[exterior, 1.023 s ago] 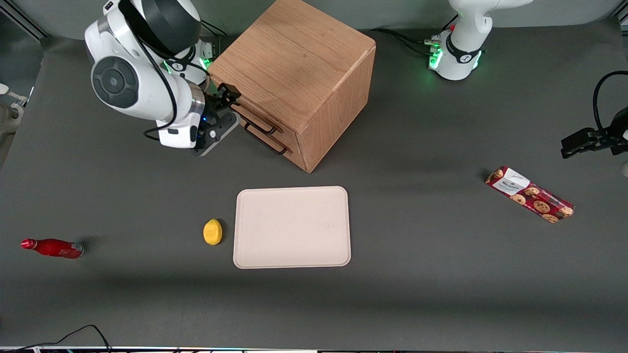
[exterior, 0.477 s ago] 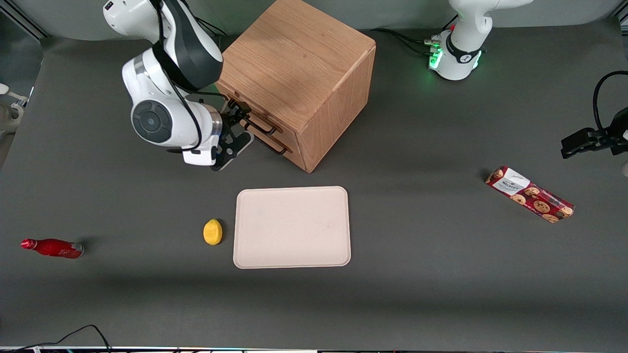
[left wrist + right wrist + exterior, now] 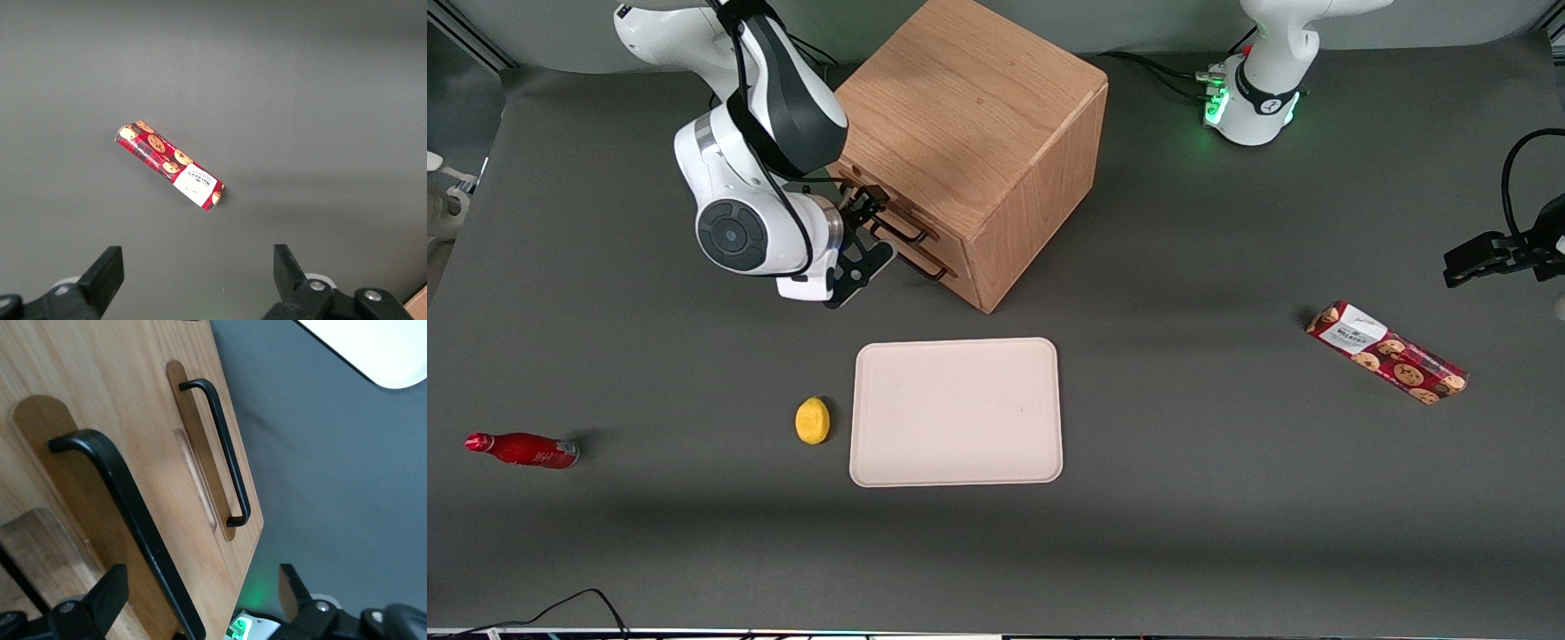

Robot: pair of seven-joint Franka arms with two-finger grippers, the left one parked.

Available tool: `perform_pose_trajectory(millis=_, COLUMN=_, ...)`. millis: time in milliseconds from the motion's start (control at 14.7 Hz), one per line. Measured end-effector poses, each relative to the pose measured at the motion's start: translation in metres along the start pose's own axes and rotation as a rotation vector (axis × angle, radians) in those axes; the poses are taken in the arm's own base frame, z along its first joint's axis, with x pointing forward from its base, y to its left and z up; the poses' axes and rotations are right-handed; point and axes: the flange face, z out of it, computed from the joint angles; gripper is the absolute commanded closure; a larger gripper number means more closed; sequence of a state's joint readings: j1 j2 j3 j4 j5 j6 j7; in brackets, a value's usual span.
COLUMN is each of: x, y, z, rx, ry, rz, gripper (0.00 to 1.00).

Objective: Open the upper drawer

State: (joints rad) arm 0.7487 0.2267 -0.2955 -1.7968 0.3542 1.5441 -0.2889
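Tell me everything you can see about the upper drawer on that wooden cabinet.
The upper drawer is a shallow light-oak front with a long thin black bar handle bent in at both ends. It sits above the lower drawer, which has a matching handle, and looks shut, flush with the cabinet. The hand is right at its handle, open, fingers on either side of the bar, not visibly gripping it.
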Motion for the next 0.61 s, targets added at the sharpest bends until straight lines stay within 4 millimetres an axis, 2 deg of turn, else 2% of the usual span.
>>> perform_pose_trajectory(millis=205, x=0.001, y=-0.004, z=0.004, rx=0.001, ry=-0.007, rz=-0.007, gripper=0.00)
perform_pose_trajectory(millis=614, x=0.009, y=0.005, z=0.019, rx=0.002, ry=-0.029, rz=-0.030, gripper=0.00)
